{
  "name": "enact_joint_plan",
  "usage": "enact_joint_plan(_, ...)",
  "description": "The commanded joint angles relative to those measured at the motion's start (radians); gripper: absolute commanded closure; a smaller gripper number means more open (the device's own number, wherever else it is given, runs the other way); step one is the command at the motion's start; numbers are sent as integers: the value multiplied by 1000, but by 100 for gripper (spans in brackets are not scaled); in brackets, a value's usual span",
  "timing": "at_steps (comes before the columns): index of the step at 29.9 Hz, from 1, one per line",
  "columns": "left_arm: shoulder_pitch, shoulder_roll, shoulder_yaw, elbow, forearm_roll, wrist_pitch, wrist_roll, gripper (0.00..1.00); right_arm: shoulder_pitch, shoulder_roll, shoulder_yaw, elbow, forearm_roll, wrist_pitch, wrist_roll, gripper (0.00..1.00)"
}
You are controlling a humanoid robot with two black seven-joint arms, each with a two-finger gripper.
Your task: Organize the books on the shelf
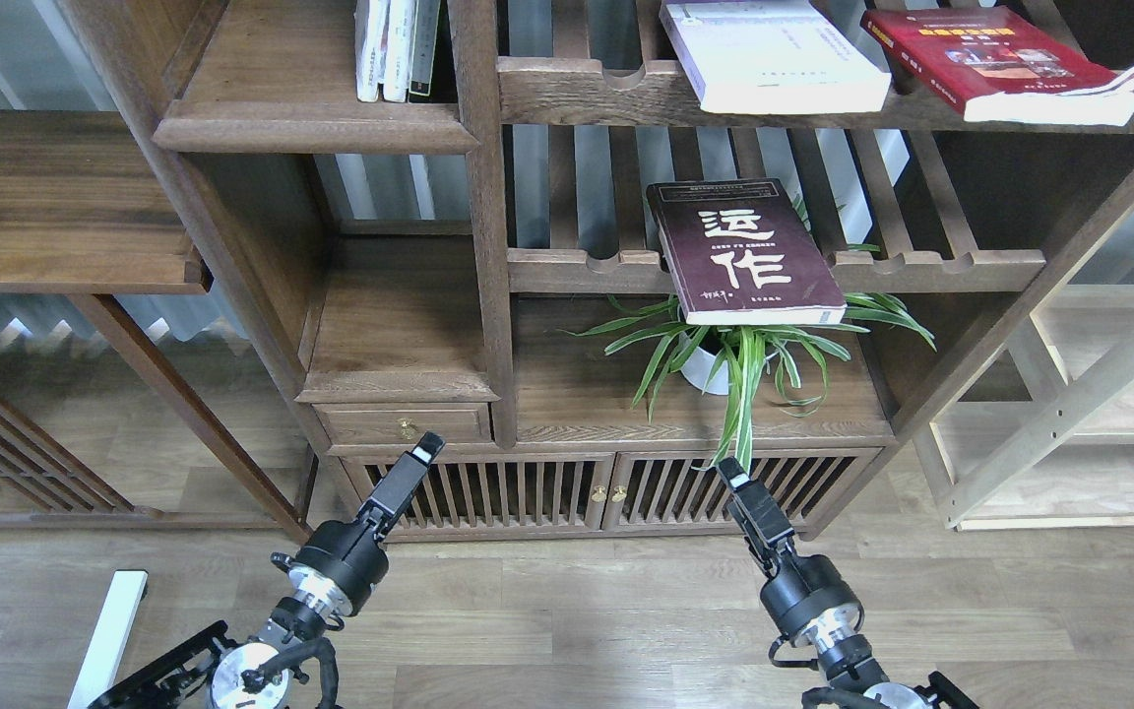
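Task barely begun, judging by layout. Maroon book [744, 251] lies flat on mid slatted shelf [921, 268], overhanging plant [739, 350]; white paperback [774, 54] & red book [1000, 61] flat on top slatted shelf. Target walnut shelf [311, 123] carries only thin books [398, 49]. Left gripper [421, 455] & right gripper [732, 478] low, holding nothing; fingers seen end-on, can't tell if parted.

A: Where are the books?

B: The maroon book [744, 251], with big white characters, lies flat on a slatted shelf, its near end overhanging the rail. The white book [774, 54] and red book [1000, 64] lie flat one level up, side by side.

A: And the shelf [311, 94]?

B: Dark walnut, upper left, with a rounded front edge.
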Motion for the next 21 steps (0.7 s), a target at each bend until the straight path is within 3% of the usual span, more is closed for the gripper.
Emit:
enact_joint_plan(1, 5, 6, -8, -8, 0, 0, 2, 1, -5, 0, 4, 0, 3, 0, 9, 0)
enact_joint_plan(21, 19, 28, 23, -6, 8, 0, 3, 1, -16, 40, -9, -20, 6, 0, 0, 0)
